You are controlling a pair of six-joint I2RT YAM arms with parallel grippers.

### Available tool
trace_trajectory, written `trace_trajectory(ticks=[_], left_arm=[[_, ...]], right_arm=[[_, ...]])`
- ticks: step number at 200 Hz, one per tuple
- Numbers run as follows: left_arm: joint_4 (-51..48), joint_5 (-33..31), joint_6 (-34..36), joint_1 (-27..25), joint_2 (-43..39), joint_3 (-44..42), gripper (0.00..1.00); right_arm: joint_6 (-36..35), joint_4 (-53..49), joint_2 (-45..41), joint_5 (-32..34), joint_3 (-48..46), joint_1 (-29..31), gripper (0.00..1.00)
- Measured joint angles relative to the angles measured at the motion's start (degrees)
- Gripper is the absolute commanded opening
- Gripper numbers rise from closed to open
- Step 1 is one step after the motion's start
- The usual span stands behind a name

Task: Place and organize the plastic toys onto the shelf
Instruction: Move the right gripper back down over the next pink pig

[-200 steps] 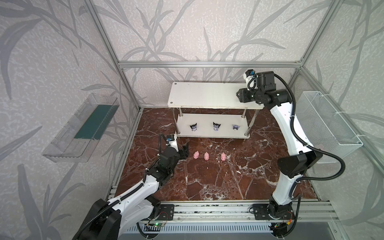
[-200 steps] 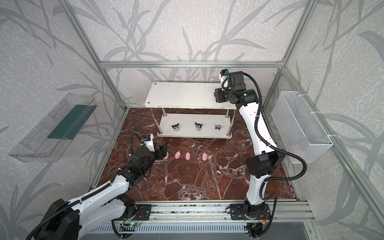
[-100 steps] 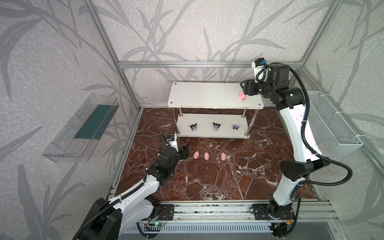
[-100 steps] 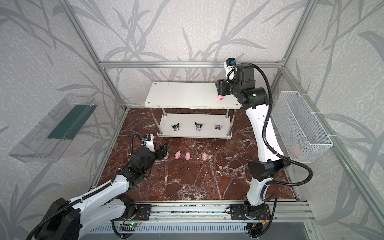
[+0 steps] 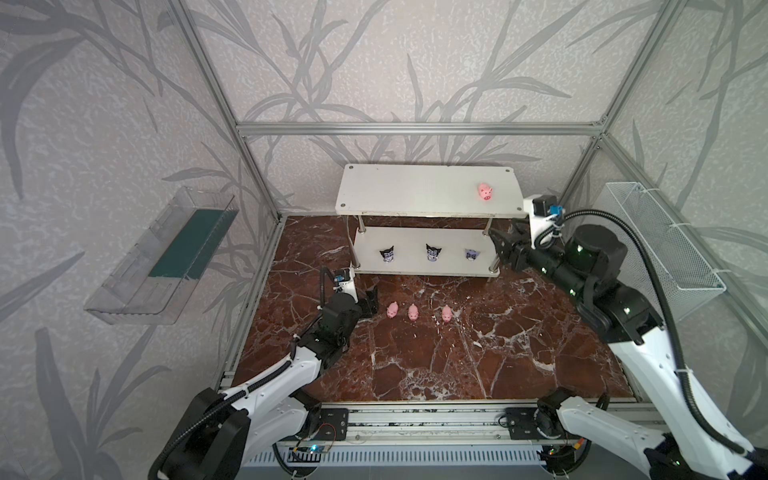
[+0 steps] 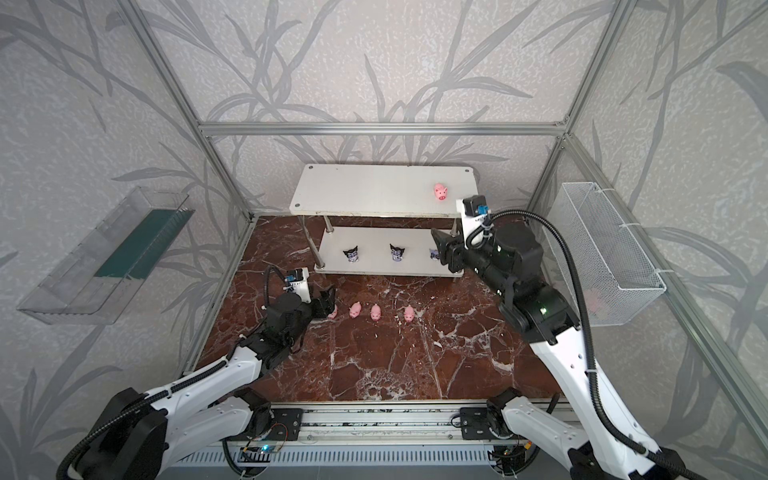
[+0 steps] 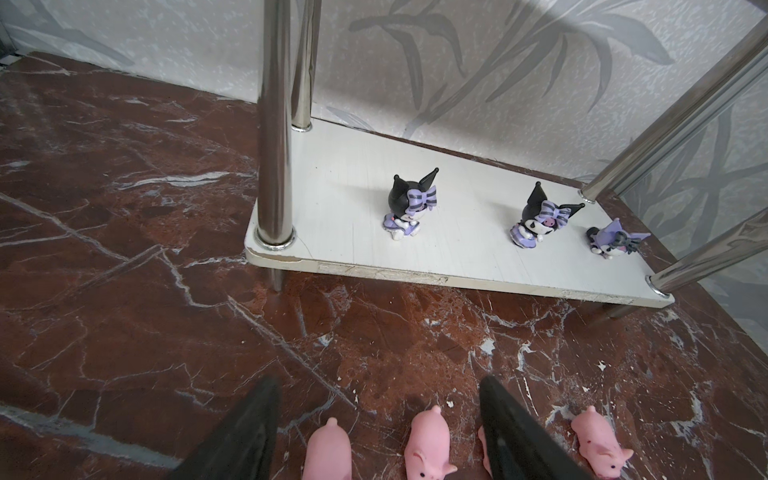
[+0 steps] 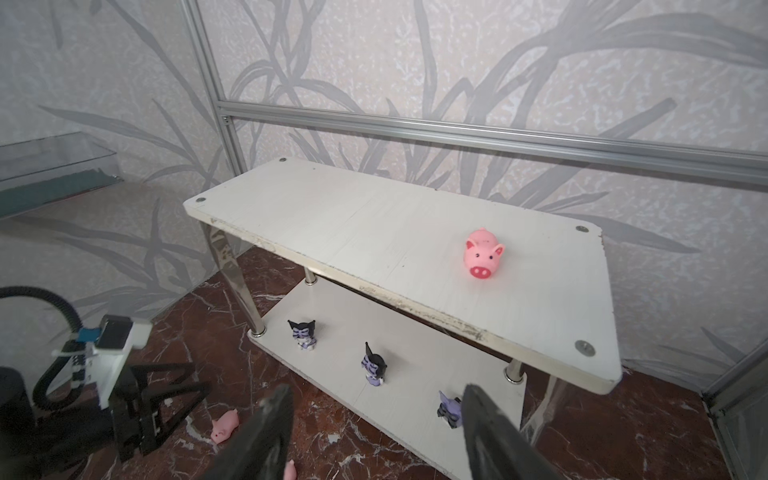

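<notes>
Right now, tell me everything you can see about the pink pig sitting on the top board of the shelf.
The pig is a small, rounded, smooth pink toy, plastic or rubber by its look. It has a darker pink snout with two nostril holes, two tiny dark eyes and two pointed ears. It rests upright on its belly, alone on the shelf's white top board, near the board's right end in both top views, with its snout toward the front edge. Only the board touches it.
</notes>
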Motion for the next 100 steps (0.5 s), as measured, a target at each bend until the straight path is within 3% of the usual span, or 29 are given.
trace_trajectory(ticks=[43, 100], left_arm=[[0.81, 0.04, -0.42, 0.20, 0.98, 0.00, 0.74], [0.81, -0.39, -0.42, 0.22, 0.09, 0.00, 0.74]], right_arm=[[-0.57, 2.19, -7.96, 8.09, -14.47, 12.63, 0.64], [8.66, 6.78, -8.22, 11.91, -31.58, 16.83, 0.68]])
